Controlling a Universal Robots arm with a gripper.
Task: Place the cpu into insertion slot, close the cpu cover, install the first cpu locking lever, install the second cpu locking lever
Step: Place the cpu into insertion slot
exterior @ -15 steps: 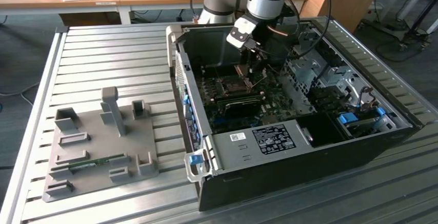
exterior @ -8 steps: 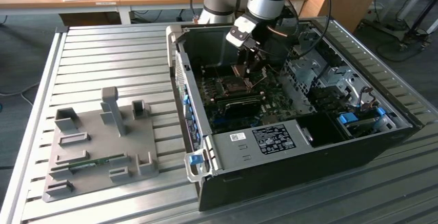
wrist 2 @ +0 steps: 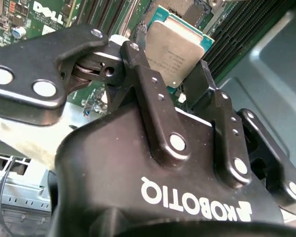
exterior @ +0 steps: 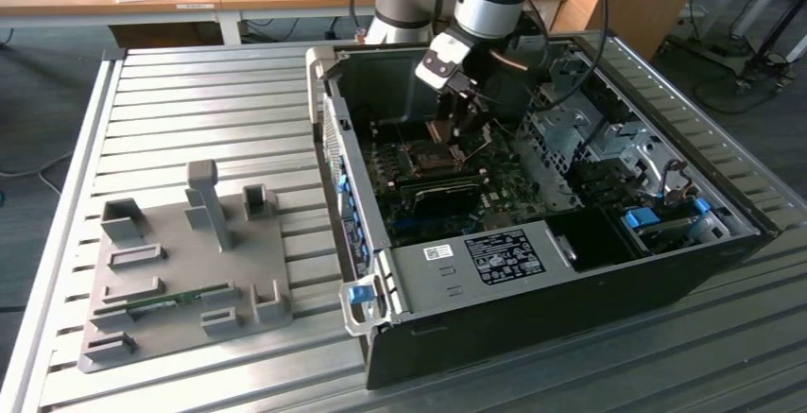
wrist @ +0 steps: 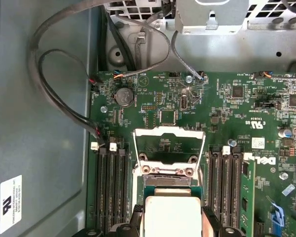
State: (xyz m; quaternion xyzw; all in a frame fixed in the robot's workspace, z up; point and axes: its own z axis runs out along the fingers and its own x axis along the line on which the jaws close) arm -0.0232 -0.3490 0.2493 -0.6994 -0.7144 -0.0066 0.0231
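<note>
The cpu [wrist 2: 173, 45], a flat square chip with a silvery top and green rim, sits between my gripper's [wrist 2: 170, 54] two black fingers, which are shut on its opposite edges. In the first wrist view the cpu [wrist: 171, 215] hangs just over the insertion slot [wrist: 167, 181], most of which it hides. The cpu cover [wrist: 168, 134], a thin metal frame with a square window, stands flipped open on the slot's far side. In the exterior view my gripper [exterior: 455, 144] reaches down into the open computer case, right above the socket area [exterior: 429, 163].
Black memory slots [wrist: 111, 190] flank the socket on both sides. Looped cables [wrist: 64, 94] run along the case wall. A metal drive cage [exterior: 580, 134] and the case walls [exterior: 331, 139] hem in the arm. A grey fixture plate [exterior: 177, 271] lies on the slatted table at the exterior view's left.
</note>
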